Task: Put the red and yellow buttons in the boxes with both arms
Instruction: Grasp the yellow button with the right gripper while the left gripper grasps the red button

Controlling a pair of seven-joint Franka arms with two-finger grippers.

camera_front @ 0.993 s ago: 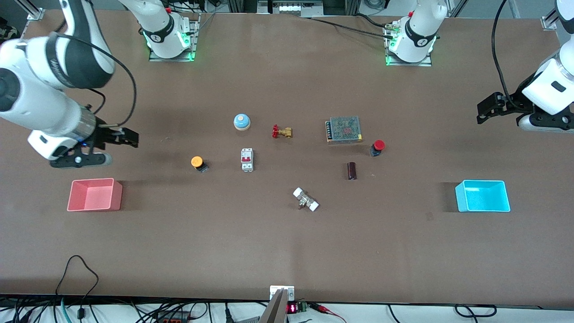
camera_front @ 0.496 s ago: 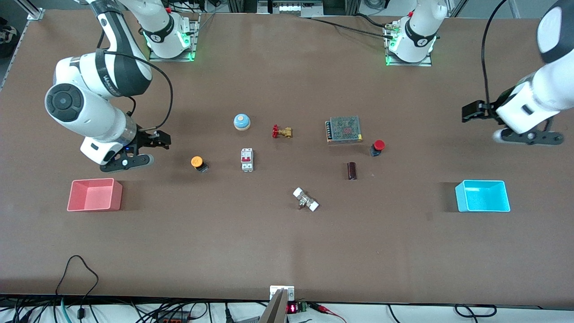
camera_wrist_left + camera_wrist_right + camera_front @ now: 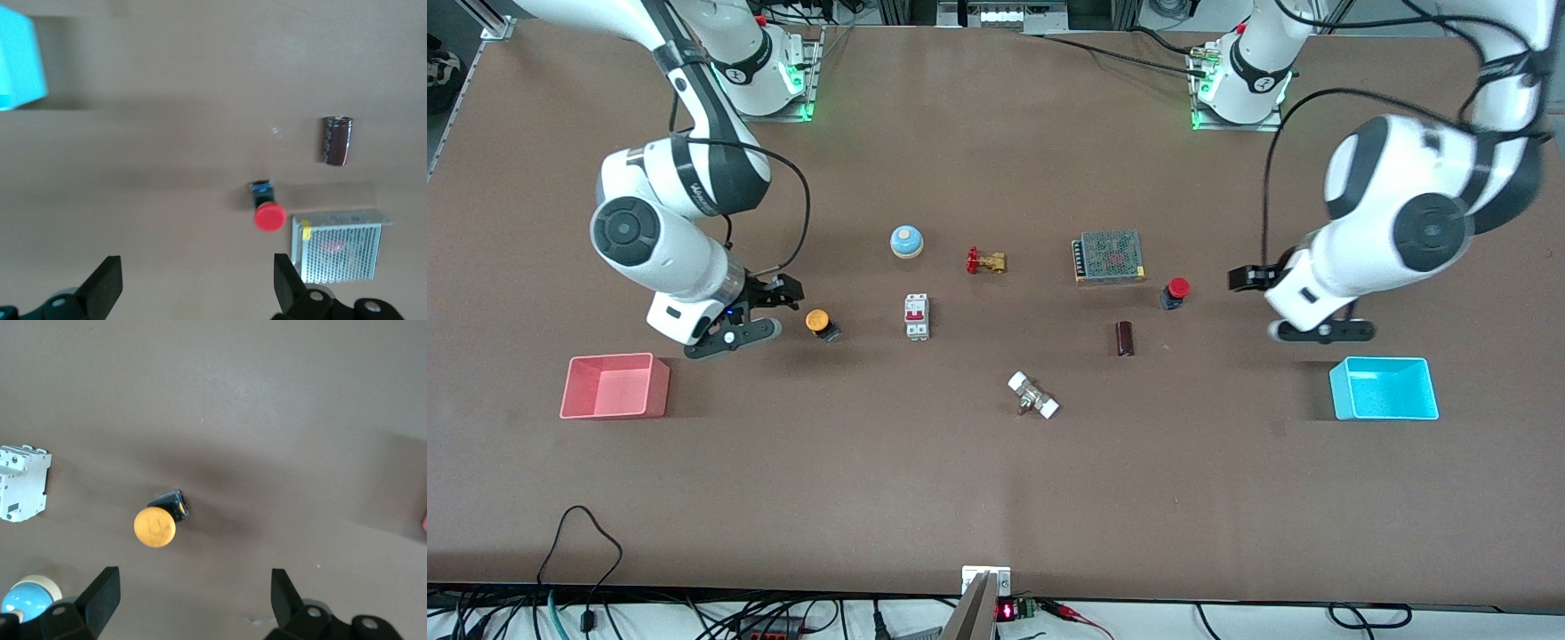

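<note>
The yellow button (image 3: 818,322) lies on the table between the pink-red box (image 3: 615,386) and a white breaker. My right gripper (image 3: 780,292) is open and empty, high over the table just beside the yellow button, toward the right arm's end. In the right wrist view the yellow button (image 3: 155,525) lies ahead of the open right gripper (image 3: 193,603). The red button (image 3: 1176,292) lies beside a metal mesh unit. My left gripper (image 3: 1241,278) is open and empty, over the table between the red button and the cyan box (image 3: 1384,388). The left wrist view shows the red button (image 3: 269,215) ahead of the open left gripper (image 3: 193,288), off toward one finger, and the cyan box (image 3: 20,61).
A blue dome bell (image 3: 906,241), a brass valve with a red handle (image 3: 985,261), a white breaker (image 3: 917,316), a mesh power supply (image 3: 1109,256), a dark cylinder (image 3: 1125,339) and a white-ended fitting (image 3: 1033,396) lie across the middle of the table.
Both arms have swung in from the table's ends toward the middle. The right gripper has come up beside the yellow button, the left gripper close to the red button. Objects have not moved.
</note>
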